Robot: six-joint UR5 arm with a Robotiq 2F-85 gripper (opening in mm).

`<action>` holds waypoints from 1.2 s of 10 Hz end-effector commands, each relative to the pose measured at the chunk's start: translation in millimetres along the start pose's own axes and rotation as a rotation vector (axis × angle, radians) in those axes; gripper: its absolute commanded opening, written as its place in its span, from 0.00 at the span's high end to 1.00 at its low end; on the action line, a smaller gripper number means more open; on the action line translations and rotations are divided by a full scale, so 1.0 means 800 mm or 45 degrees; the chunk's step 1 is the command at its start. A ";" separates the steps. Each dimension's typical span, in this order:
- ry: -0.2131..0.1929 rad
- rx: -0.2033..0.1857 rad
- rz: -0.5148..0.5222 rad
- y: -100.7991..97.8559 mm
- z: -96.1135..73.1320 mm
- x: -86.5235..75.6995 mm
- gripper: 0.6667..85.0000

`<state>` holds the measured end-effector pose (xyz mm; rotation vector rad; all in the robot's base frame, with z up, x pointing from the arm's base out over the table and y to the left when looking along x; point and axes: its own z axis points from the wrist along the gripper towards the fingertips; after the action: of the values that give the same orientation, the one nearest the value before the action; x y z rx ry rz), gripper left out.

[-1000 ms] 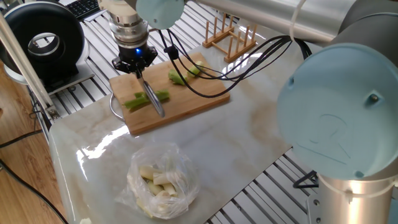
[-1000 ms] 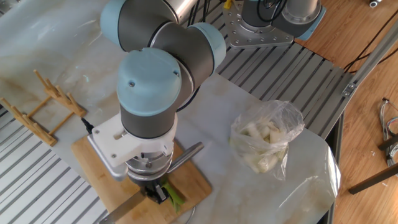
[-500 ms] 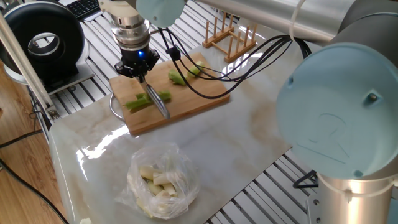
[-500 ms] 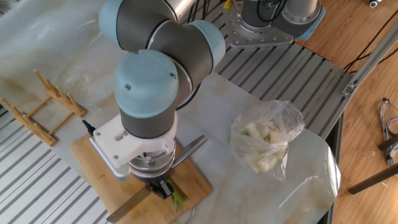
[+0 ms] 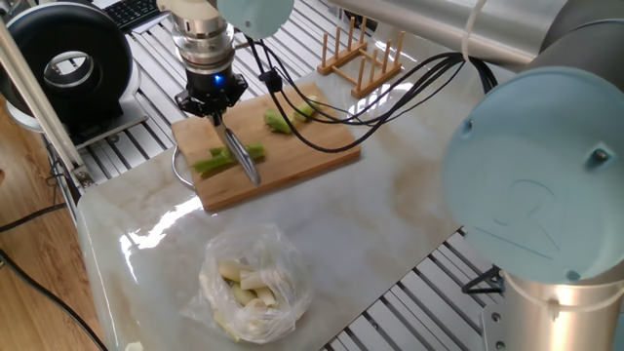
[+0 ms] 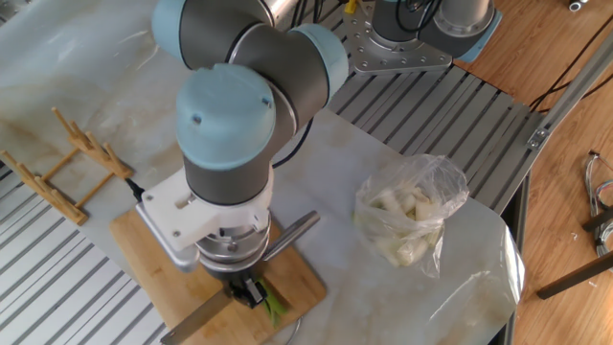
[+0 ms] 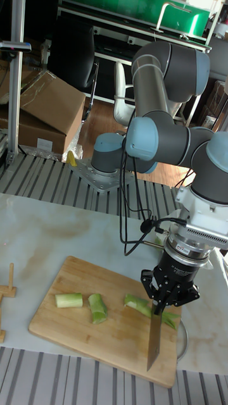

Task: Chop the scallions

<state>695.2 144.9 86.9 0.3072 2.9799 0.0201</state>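
Fingers closed on a knife handle, blade pointing down at the board; gripper sits over the left end of the wooden cutting board in one fixed view.

Left to right in the tall fixed view: short pale-green chunk, a second chunk just beside it, then the remaining scallion piece running under the blade. In one fixed view, the piece under the knife lies mid-left on the board, with more cut bits near the far edge. A plastic bag of pale pieces lies well apart on the marble table.

Step in hand, judged: slicing the remaining piece. Do it well by keeping the blade vertical and square across the stalk, pressing right through to the board, lifting clear before shifting along.

Versus a second ago: the gripper has risen slightly and moved a little toward the board's far edge; the blade tip remains well past the stalk. Chunks and bag unchanged.
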 end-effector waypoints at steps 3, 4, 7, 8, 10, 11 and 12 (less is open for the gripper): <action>0.069 0.008 0.040 -0.005 -0.005 0.026 1.00; 0.072 0.013 0.037 -0.006 -0.004 0.031 1.00; 0.076 -0.014 0.043 -0.001 -0.002 0.038 1.00; 0.078 -0.016 0.041 -0.002 -0.001 0.039 1.00; 0.102 -0.004 0.036 -0.007 0.003 0.047 1.00; 0.102 0.004 0.039 -0.010 0.004 0.046 1.00; 0.097 -0.007 0.042 -0.010 0.006 0.044 1.00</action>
<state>661.7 144.6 79.1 0.3505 3.0442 0.0244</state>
